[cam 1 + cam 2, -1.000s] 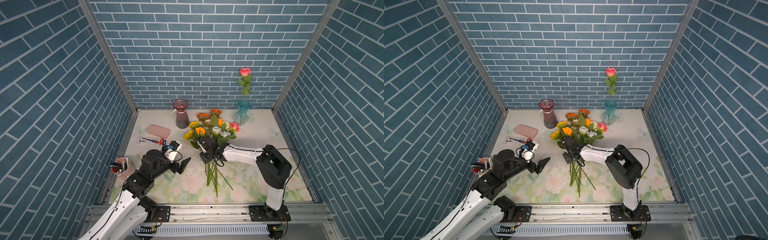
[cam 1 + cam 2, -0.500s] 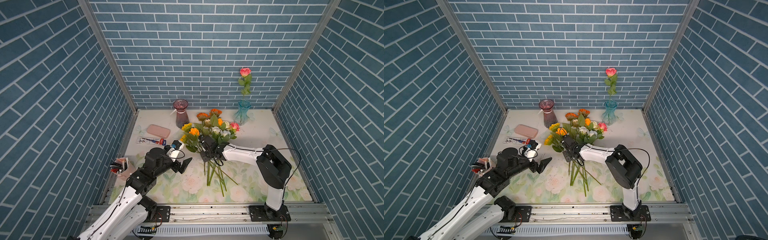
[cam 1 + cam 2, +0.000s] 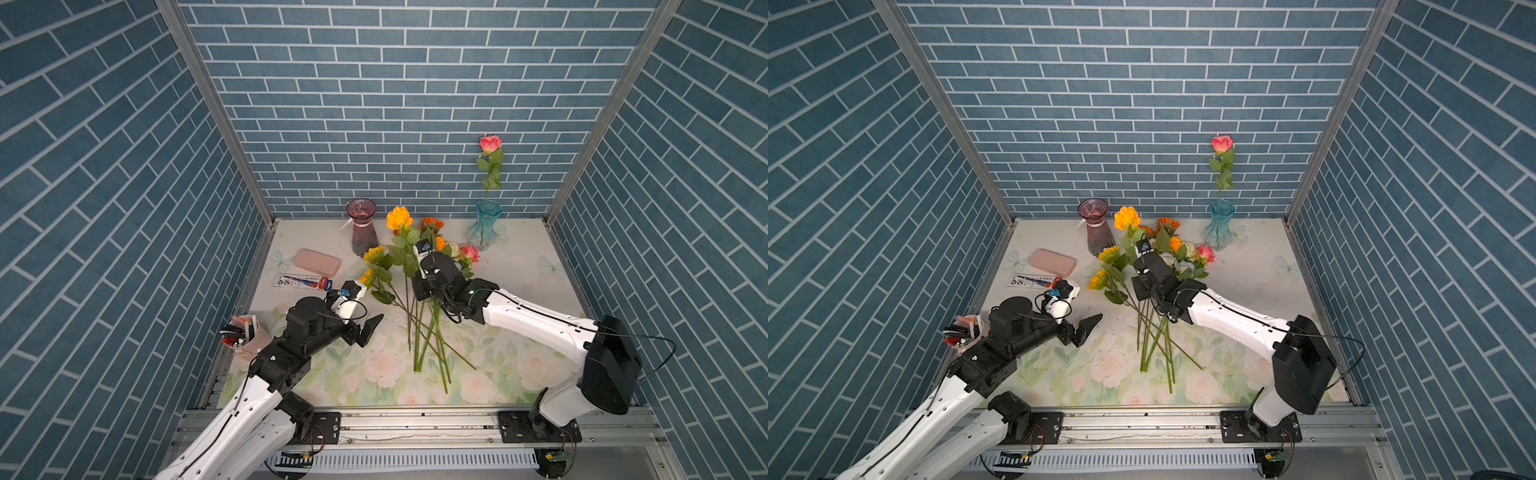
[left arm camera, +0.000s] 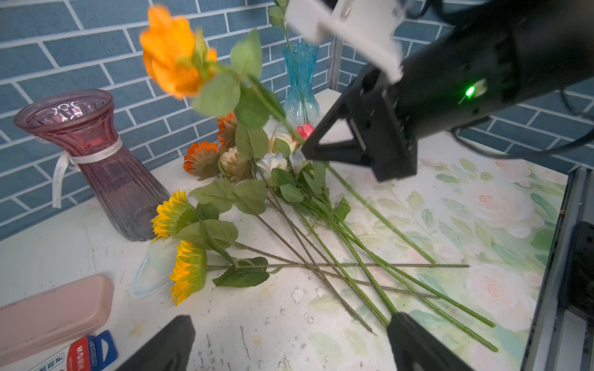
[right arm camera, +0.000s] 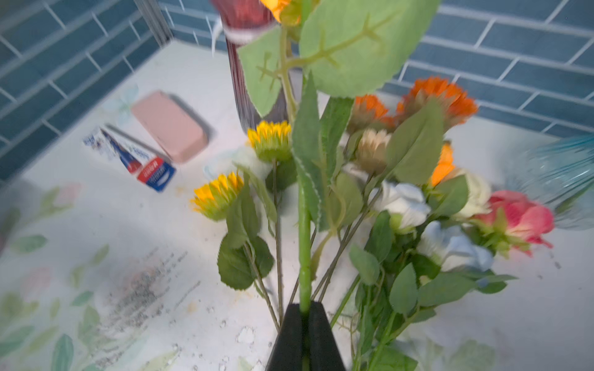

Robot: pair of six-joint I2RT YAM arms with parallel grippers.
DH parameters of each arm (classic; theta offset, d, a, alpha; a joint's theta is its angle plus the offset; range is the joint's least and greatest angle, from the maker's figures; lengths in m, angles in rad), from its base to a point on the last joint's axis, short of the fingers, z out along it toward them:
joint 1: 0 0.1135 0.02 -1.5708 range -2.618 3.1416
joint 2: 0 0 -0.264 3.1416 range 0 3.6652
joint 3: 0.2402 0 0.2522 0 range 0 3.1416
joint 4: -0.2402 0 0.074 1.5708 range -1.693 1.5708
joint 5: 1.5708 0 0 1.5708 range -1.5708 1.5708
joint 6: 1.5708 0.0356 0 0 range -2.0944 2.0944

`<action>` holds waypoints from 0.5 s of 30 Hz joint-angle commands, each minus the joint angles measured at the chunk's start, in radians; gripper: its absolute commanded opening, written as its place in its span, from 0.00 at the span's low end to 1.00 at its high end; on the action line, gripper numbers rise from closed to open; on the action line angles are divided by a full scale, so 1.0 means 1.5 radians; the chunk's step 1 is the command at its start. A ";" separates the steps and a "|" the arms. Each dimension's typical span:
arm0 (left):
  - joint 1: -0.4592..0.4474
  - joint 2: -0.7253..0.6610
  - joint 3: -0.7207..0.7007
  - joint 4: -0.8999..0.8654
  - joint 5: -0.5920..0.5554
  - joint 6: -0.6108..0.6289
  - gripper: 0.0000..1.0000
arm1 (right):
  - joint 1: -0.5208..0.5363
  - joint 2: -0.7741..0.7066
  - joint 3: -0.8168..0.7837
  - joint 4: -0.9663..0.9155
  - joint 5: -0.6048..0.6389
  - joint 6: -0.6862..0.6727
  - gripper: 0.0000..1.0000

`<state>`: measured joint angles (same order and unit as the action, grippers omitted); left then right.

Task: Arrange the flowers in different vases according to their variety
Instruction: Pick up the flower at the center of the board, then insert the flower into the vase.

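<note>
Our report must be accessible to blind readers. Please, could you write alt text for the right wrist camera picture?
The right gripper is shut on the stem of an orange rose, held above the other flowers lying on the table. Behind are a purple vase and a pink case.

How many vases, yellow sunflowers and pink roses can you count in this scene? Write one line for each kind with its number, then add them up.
Vases: 2, the plum vase and the aqua vase.
Yellow sunflowers: 2.
Pink roses: 2, one standing in the aqua vase, one lying down.
Total: 6.
</note>
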<state>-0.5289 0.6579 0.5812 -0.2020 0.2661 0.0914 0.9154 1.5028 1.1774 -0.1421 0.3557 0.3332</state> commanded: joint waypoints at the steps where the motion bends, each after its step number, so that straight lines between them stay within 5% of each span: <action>1: -0.003 -0.009 0.004 0.017 -0.011 0.005 1.00 | -0.020 -0.072 -0.045 0.153 0.114 -0.051 0.00; 7: -0.002 -0.007 0.004 0.020 -0.017 0.006 1.00 | -0.136 -0.155 -0.095 0.506 0.079 -0.243 0.00; 15: -0.003 -0.005 0.002 0.021 -0.029 0.007 1.00 | -0.297 -0.030 0.086 0.625 -0.064 -0.384 0.00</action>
<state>-0.5289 0.6544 0.5812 -0.1883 0.2390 0.0917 0.5209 1.3983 1.2304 0.6521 0.3710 -0.1230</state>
